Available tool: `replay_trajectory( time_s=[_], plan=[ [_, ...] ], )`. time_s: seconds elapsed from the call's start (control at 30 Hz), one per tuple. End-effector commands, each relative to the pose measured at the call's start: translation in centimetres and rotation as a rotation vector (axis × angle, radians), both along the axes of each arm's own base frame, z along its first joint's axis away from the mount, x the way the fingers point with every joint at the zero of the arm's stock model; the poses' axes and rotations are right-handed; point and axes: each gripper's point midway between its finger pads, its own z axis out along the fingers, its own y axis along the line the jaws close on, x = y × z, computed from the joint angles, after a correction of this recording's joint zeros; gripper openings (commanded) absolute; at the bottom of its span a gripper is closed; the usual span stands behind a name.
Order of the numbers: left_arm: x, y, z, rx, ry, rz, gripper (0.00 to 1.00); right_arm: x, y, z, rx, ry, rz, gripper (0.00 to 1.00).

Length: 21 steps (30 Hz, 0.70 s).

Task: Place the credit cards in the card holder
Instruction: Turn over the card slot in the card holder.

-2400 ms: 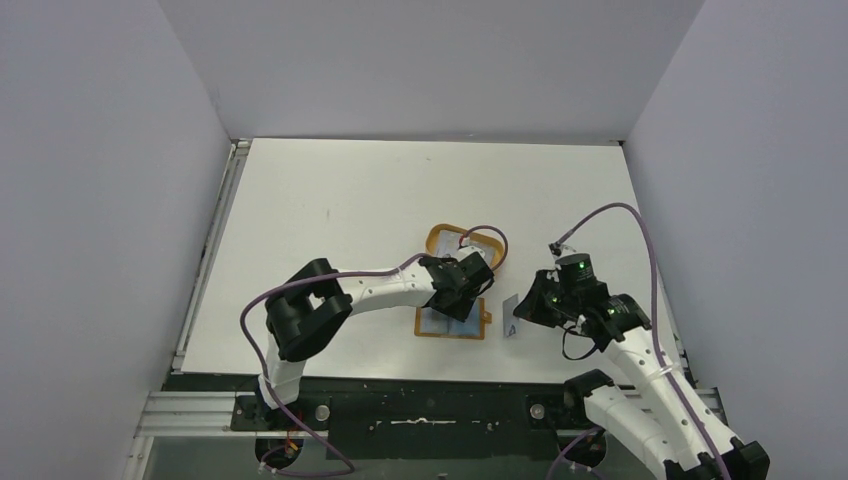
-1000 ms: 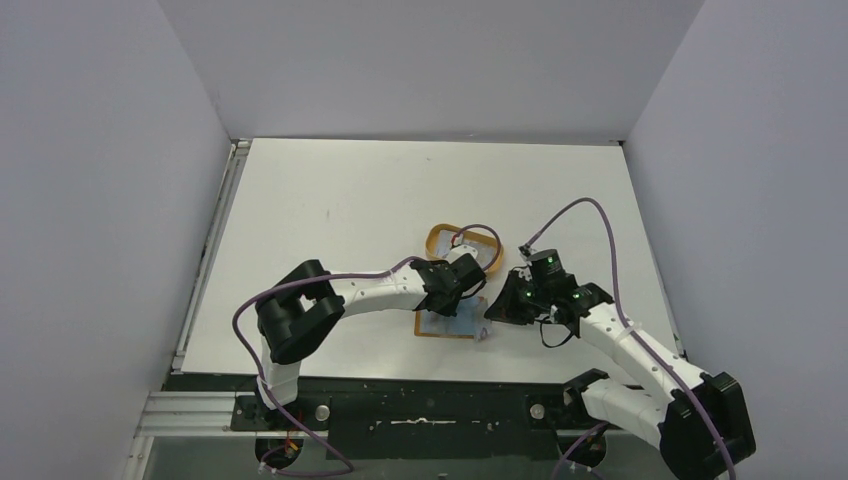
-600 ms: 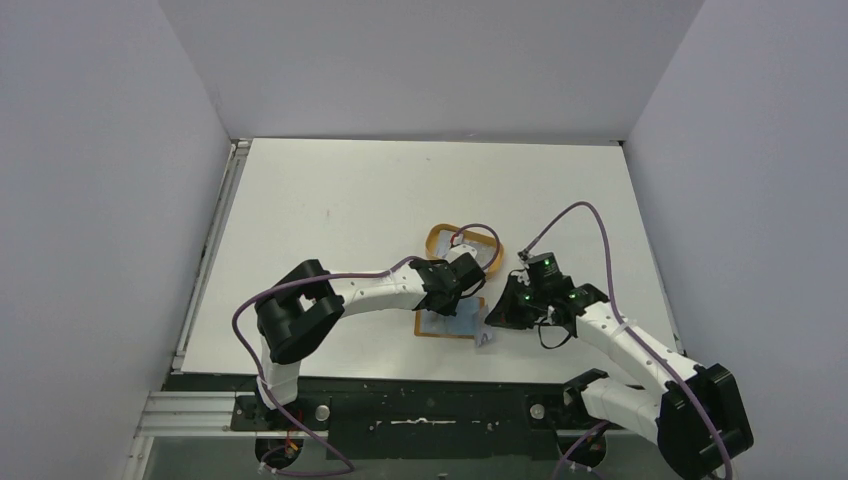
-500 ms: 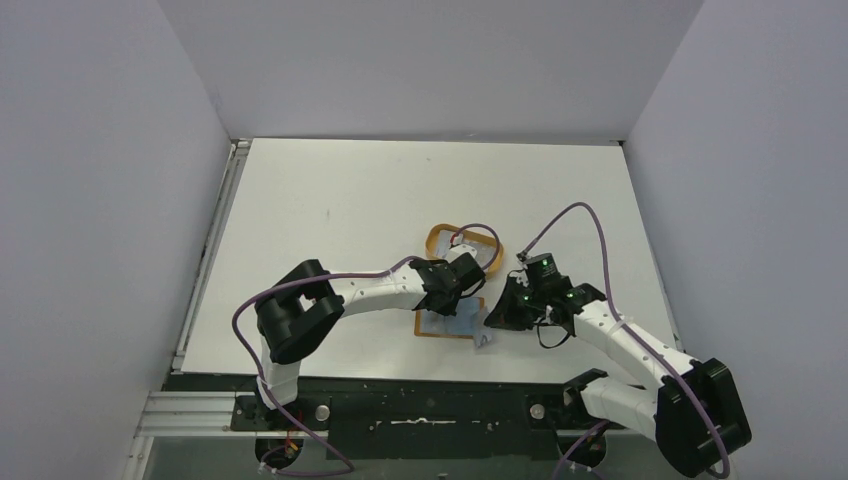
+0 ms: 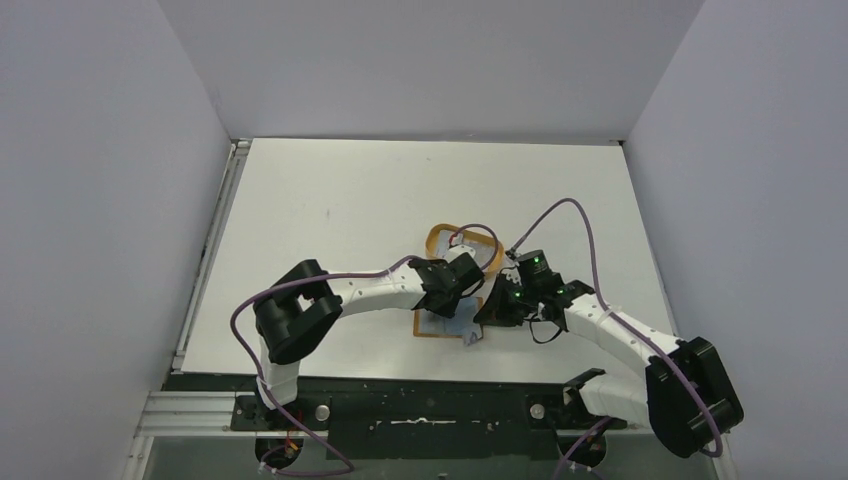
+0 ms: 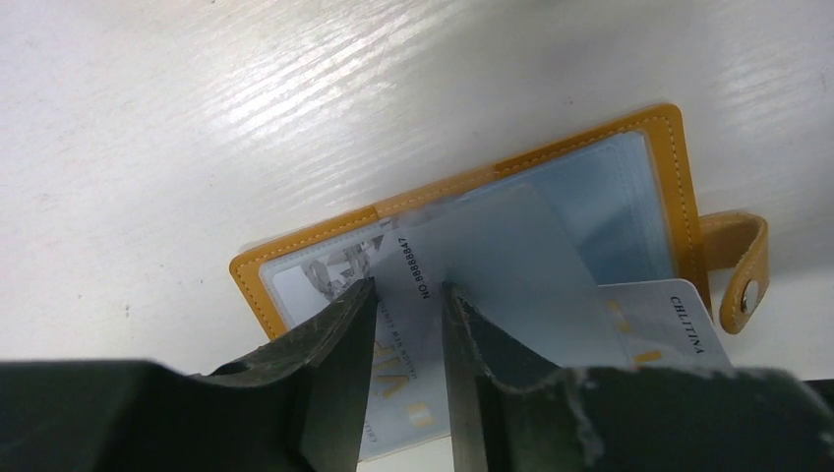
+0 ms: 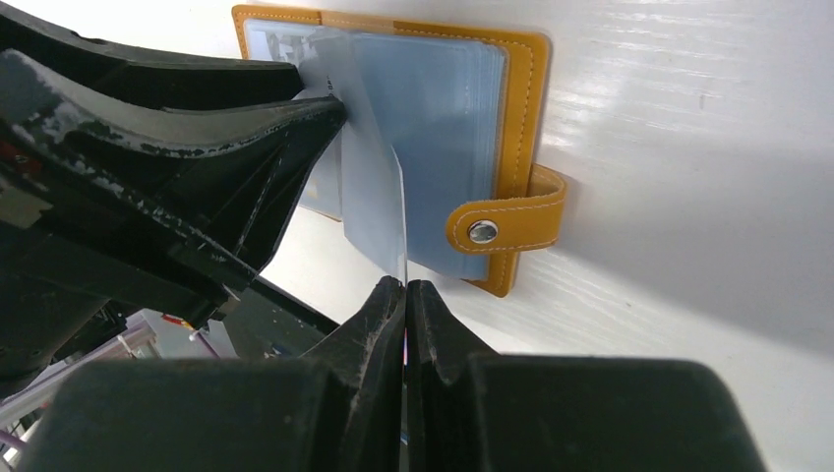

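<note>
The card holder [image 5: 436, 328] lies open near the table's front edge, tan-orange rim [image 6: 315, 243] round clear sleeves, its tab [image 7: 511, 221] on the side. My right gripper [image 7: 405, 283] is shut on a pale credit card [image 7: 379, 187] held on edge, its far end reaching over the open sleeves. My left gripper [image 6: 408, 287] hovers over the holder's left half with its fingers a little apart. A silvery card [image 6: 408, 344] with gold lettering shows in that gap. Another pale card [image 6: 664, 329] pokes out lower right. From above, both grippers [image 5: 462, 303] [image 5: 486, 312] meet at the holder.
An orange oval tray [image 5: 437, 240] sits just behind the holder, partly hidden by the left wrist and a purple cable. Bare white tabletop [image 5: 330, 200] stretches left and back. Grey walls close in on three sides.
The right gripper has carried its card leftward from beside the holder to over it. The left gripper stayed over the holder, and its fingers have moved closer together.
</note>
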Motion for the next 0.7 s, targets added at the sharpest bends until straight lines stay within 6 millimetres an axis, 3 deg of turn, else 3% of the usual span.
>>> replay_trajectory(
  time_s=[0.0,0.13,0.37,0.67],
  plan=[
    [-0.3,1.4,2.1,0.012,0.004,0.015,0.35,1.5,2.0,1.6,0.062,-0.075,0.043,0.0],
    [-0.2,1.7,3.9,-0.013,-0.017,0.02,0.45,1.7,2.7,1.9,0.077,-0.091,0.056,0.0],
    [-0.5,2.4,6.8,-0.064,-0.035,0.032,0.52,2.0,4.3,2.6,0.081,-0.115,0.086,0.0],
    [-1.3,5.0,8.2,-0.156,-0.051,0.127,0.6,2.4,6.6,2.6,0.071,-0.128,0.142,0.0]
  ],
)
